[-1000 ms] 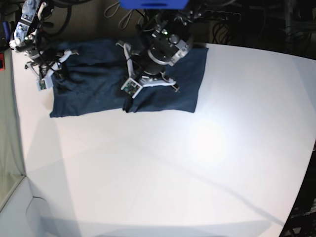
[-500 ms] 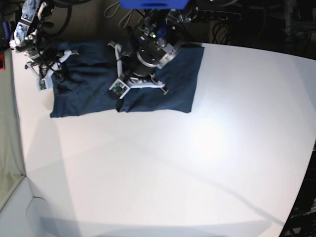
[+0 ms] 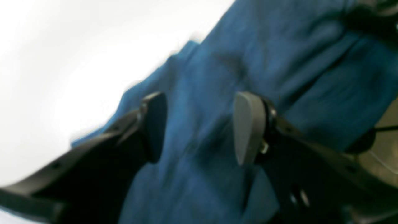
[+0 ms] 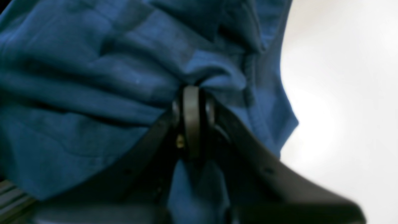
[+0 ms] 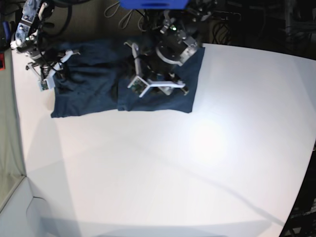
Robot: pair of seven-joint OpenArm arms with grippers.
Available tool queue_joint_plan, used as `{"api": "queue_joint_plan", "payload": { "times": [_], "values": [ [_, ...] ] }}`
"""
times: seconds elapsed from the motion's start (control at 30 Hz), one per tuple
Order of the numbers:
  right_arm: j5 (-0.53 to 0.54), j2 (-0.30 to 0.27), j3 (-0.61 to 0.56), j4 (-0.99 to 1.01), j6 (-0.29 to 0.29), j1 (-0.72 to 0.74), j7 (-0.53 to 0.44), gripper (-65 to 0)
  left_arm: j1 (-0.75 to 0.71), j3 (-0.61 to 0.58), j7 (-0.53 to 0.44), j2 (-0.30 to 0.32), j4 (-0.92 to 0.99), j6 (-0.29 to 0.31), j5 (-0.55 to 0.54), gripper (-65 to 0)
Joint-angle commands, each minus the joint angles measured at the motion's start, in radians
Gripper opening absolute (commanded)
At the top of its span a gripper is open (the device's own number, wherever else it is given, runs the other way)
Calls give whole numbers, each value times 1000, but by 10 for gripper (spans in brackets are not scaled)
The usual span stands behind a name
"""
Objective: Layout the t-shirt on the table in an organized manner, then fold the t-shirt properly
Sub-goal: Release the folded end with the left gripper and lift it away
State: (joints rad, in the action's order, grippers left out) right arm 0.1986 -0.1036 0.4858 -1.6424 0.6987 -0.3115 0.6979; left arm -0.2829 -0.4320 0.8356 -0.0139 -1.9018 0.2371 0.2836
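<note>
Dark blue t-shirt spread mostly flat at the far edge of the white table, a bit wrinkled. Left gripper above the shirt's middle, fingers wide apart with only cloth showing between them, nothing held. Right gripper at the shirt's other end, pinched tight on a bunched fold of t-shirt cloth.
</note>
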Motion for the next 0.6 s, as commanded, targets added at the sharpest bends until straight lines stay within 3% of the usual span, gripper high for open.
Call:
{"api": "queue_joint_plan", "payload": {
  "times": [0.0, 0.2, 0.43, 0.57],
  "values": [
    [-9, -9, 4, -8, -1, -1, 22, -581, 0, 37, -17, 16, -26, -6, 7, -316],
    [-9, -9, 7, -17, -1, 19, 22, -407, 1, 207, -25, 47, 127, -5, 7, -316],
    [-8, -9, 18, -166, -1, 7, 29, -317, 58, 249, -31, 39, 242, -5, 6, -316],
    [0, -8, 75, -219, -1, 33, 110, -271, 86, 249, -31, 38, 256, -5, 6, -316]
  ]
}}
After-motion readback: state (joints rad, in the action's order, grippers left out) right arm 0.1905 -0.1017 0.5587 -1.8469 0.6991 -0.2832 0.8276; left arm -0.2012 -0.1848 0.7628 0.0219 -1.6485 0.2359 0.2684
